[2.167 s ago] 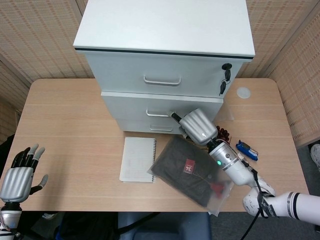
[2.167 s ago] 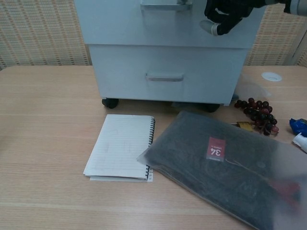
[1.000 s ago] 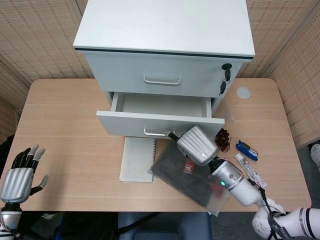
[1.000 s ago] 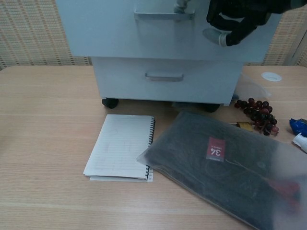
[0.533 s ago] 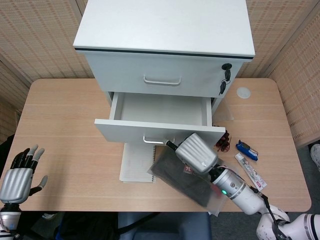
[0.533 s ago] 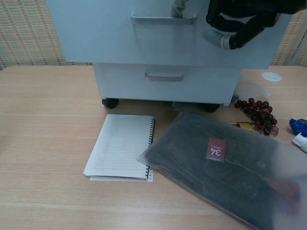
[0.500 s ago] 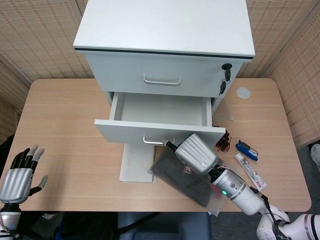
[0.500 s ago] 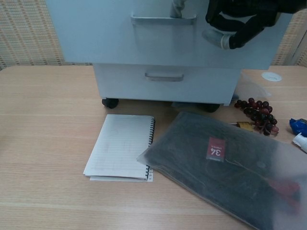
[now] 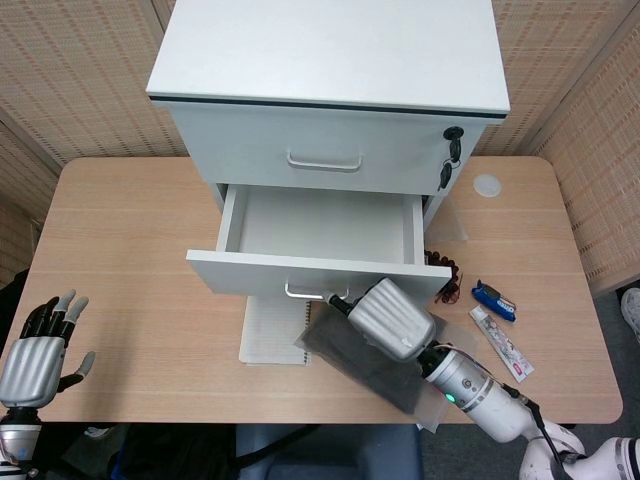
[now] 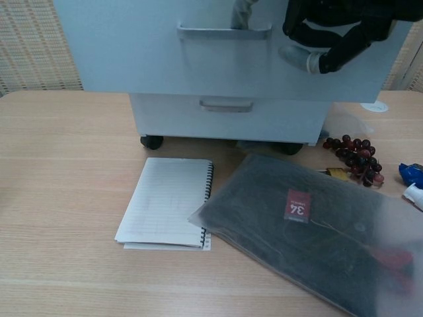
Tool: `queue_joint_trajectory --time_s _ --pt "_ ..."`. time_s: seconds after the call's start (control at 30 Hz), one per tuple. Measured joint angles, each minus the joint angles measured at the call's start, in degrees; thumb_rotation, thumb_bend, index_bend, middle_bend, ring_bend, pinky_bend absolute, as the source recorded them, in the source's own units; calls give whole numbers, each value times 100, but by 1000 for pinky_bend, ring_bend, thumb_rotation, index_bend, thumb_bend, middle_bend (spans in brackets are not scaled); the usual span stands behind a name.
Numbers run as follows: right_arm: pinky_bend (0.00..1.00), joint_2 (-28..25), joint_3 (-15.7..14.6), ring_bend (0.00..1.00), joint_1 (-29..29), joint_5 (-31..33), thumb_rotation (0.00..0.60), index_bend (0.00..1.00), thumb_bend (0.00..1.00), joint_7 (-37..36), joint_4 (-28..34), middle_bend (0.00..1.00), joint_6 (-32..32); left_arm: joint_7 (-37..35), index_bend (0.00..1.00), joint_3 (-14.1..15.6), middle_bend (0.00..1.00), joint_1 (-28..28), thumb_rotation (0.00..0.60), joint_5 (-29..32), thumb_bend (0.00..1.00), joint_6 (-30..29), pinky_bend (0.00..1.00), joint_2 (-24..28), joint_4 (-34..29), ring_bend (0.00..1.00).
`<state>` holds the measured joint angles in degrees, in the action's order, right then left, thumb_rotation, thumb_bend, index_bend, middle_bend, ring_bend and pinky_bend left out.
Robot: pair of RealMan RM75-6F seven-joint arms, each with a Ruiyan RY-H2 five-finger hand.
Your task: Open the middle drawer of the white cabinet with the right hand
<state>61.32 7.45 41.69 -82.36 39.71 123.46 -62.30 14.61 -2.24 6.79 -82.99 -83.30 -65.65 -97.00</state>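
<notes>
The white cabinet (image 9: 330, 60) stands at the back of the table. Its middle drawer (image 9: 250, 273) is pulled well out, and the inside (image 9: 320, 225) looks empty. My right hand (image 9: 390, 318) is just in front of the drawer, with a finger hooked over the metal handle (image 9: 303, 295). In the chest view the drawer front (image 10: 132, 53) looms over the table, the handle (image 10: 223, 29) has a finger behind it, and my right hand (image 10: 327, 33) shows its dark palm beside it. My left hand (image 9: 40, 345) hangs open off the table's near left corner.
Below the drawer lie a spiral notebook (image 10: 168, 210) and a dark garment in a clear bag (image 10: 310, 231). Grapes (image 10: 357, 155), a blue item (image 9: 492, 296) and a tube (image 9: 500, 340) sit to the right. The bottom drawer (image 10: 225, 115) is closed. Keys (image 9: 448, 160) hang from the top drawer's lock.
The middle drawer has slid from closed to well open, coming toward me with my right hand on its handle. The left hand has not moved.
</notes>
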Motion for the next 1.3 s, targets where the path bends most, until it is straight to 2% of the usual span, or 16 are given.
queue_joint_trajectory --time_s 0.57,0.97,1.17,1.3 --pt "919 -117 -146 868 -167 -304 600 236 475 106 275 836 51 9 88 5 8 -15 600 -10 311 -15 94 14 -20 28" --pt "919 -251 -296 868 -400 -786 600 236 475 95 456 836 -49 -8 89 4 8 -22 600 -44 311 -40 94 16 -28 28" --pt "919 -250 -304 837 -550 -1217 600 236 474 -113 412 779 -328 -16 89 -10 8 -30 600 -41 311 -64 94 32 -37 28" --pt "919 -295 -347 825 -783 -1765 600 236 473 -431 313 766 -798 -25 89 -20 8 -34 600 -51 311 -84 94 49 -53 28"
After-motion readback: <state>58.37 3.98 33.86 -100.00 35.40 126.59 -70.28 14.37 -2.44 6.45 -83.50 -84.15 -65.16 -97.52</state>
